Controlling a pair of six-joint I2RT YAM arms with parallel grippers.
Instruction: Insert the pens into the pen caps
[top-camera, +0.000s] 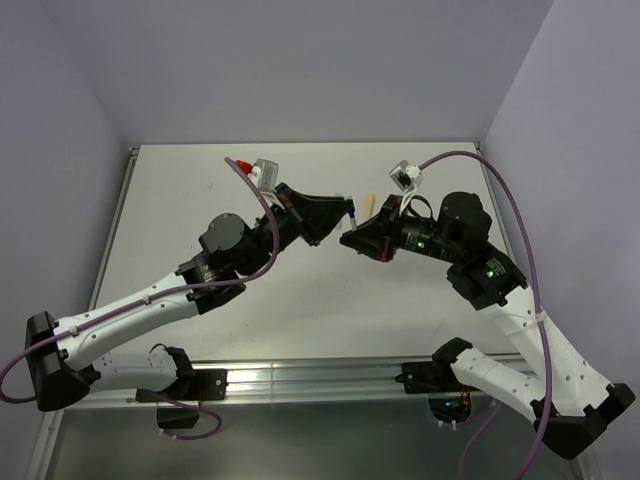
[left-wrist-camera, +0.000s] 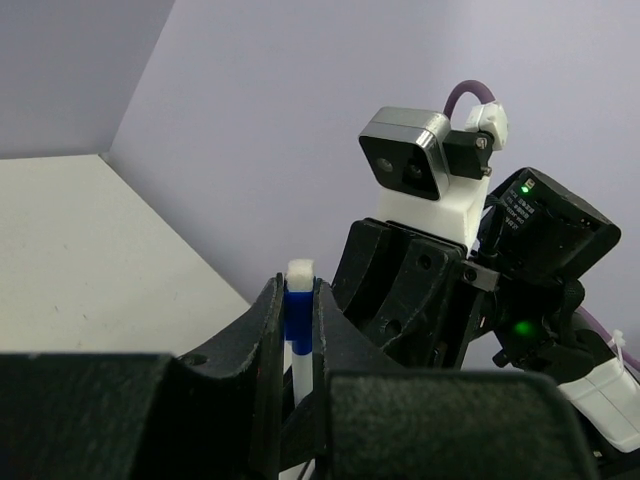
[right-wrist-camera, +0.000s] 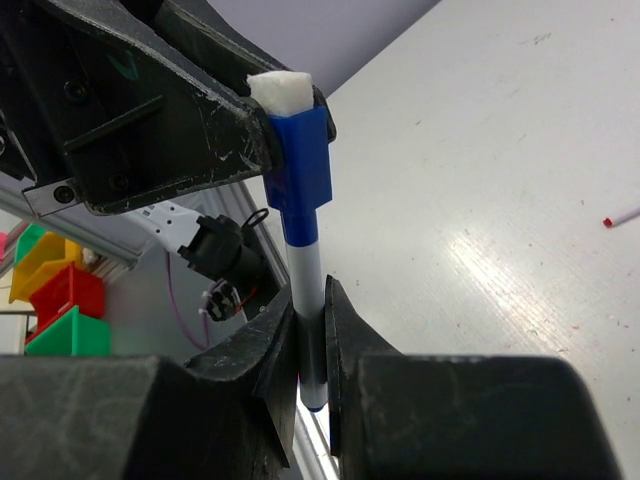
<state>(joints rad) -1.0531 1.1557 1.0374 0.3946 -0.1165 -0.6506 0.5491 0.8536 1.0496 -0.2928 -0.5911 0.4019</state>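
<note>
Both grippers meet above the middle of the table. My left gripper (left-wrist-camera: 298, 285) is shut on a dark blue pen cap (left-wrist-camera: 298, 312) with a white plug on its top end. My right gripper (right-wrist-camera: 310, 300) is shut on the white barrel of a pen (right-wrist-camera: 307, 270), which runs straight up into that cap (right-wrist-camera: 302, 165). In the top view the left gripper (top-camera: 345, 214) and right gripper (top-camera: 351, 238) are almost touching, with the pen (top-camera: 352, 212) between them. A yellowish pen (top-camera: 369, 203) lies on the table just behind them.
A red plug sits at the camera on my left wrist. A thin stick with a red tip (right-wrist-camera: 622, 217) lies on the table in the right wrist view. Yellow, red and green bins (right-wrist-camera: 55, 290) stand off the table's edge.
</note>
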